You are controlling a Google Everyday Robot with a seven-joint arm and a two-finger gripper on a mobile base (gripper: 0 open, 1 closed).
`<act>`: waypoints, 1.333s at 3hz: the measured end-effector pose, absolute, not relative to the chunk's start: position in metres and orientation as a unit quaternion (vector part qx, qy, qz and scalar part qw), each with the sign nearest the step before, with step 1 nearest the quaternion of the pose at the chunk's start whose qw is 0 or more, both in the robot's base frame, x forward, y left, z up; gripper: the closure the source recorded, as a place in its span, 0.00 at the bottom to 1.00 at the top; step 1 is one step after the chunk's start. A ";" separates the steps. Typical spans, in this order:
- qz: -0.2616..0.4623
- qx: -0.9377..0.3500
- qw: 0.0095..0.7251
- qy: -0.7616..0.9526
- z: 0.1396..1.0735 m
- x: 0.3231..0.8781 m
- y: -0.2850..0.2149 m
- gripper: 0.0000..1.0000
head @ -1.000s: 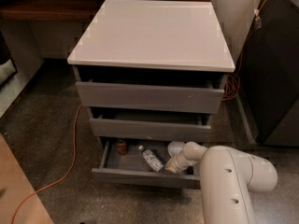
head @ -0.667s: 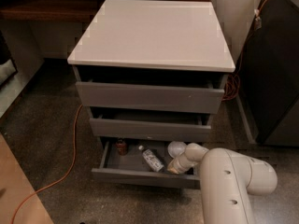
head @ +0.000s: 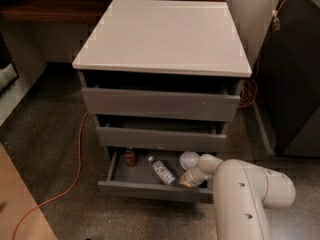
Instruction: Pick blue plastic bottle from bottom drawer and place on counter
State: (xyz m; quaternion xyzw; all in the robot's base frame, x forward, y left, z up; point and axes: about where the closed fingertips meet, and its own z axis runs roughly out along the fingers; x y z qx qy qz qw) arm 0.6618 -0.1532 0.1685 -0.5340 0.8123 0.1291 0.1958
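The bottom drawer (head: pixel 150 190) is pulled open. The blue plastic bottle (head: pixel 162 171) lies on its side in the drawer's middle, white cap pointing to the back left. My gripper (head: pixel 186 180) reaches down into the drawer just right of the bottle, at the end of the white arm (head: pixel 245 194). It sits beside the bottle, not around it. The white counter (head: pixel 165 34) on top of the cabinet is bare.
A short red-brown can (head: pixel 130 157) stands at the drawer's back left. A white round bowl (head: pixel 189 159) sits at the back right, next to the gripper. An orange cable (head: pixel 75 154) runs over the floor at left. A dark cabinet (head: pixel 300 84) stands at right.
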 end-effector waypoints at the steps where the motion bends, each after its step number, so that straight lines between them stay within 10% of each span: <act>1: 0.129 -0.534 0.196 0.812 0.168 0.662 -0.153 1.00; 4: 0.144 -0.552 0.179 0.802 0.170 0.633 -0.132 1.00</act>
